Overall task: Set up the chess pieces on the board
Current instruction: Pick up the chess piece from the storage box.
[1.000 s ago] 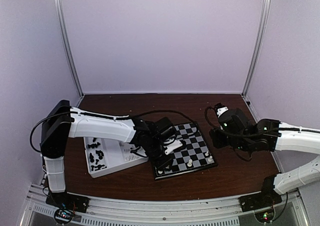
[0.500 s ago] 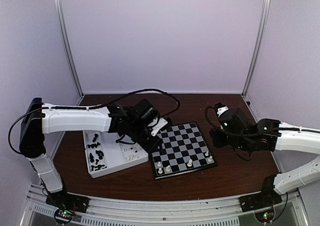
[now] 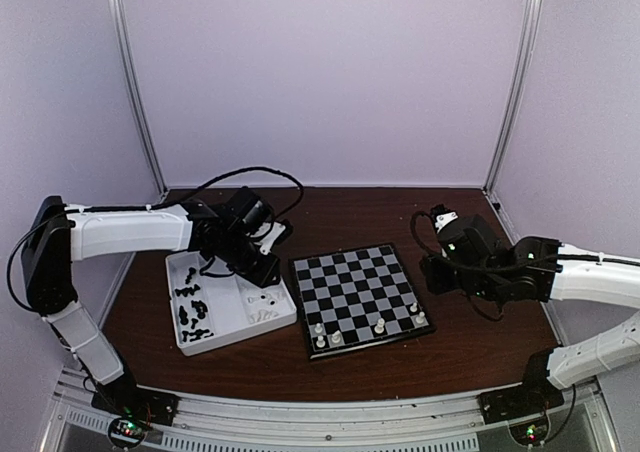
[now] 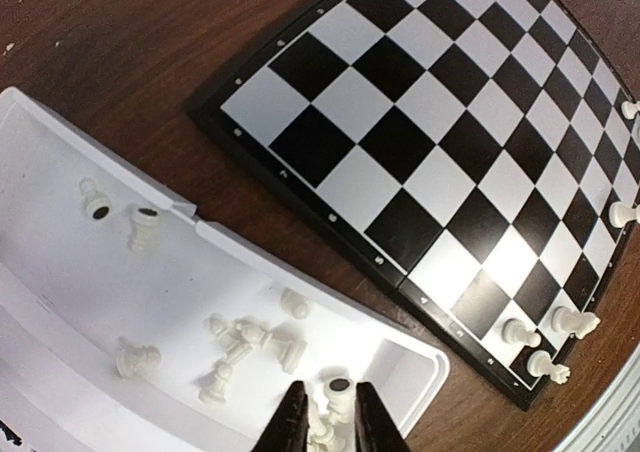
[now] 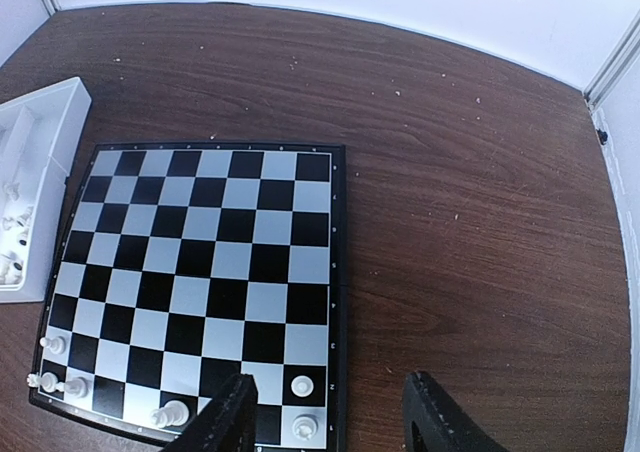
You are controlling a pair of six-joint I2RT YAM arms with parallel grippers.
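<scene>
The board (image 3: 360, 294) lies mid-table with several white chess pieces (image 3: 337, 338) along its near edge, also seen in the right wrist view (image 5: 300, 384). More white pieces (image 4: 250, 337) lie loose in the white tray (image 4: 80, 302), and black ones (image 3: 192, 307) fill its left part. My left gripper (image 3: 265, 267) hangs over the tray's right end. Its fingers (image 4: 292, 422) stand a narrow gap apart above the white pieces. My right gripper (image 5: 330, 392) is open with nothing in it just right of the board.
The tray (image 3: 240, 302) sits just left of the board, almost touching it. Brown tabletop (image 5: 480, 222) stretches right of the board. Pale walls and metal posts close in the back and sides. A black cable (image 3: 240, 177) loops above the left arm.
My left arm swung from the board's near left part back over the tray, and its jaws narrowed. The right arm and the pieces on the board have not moved.
</scene>
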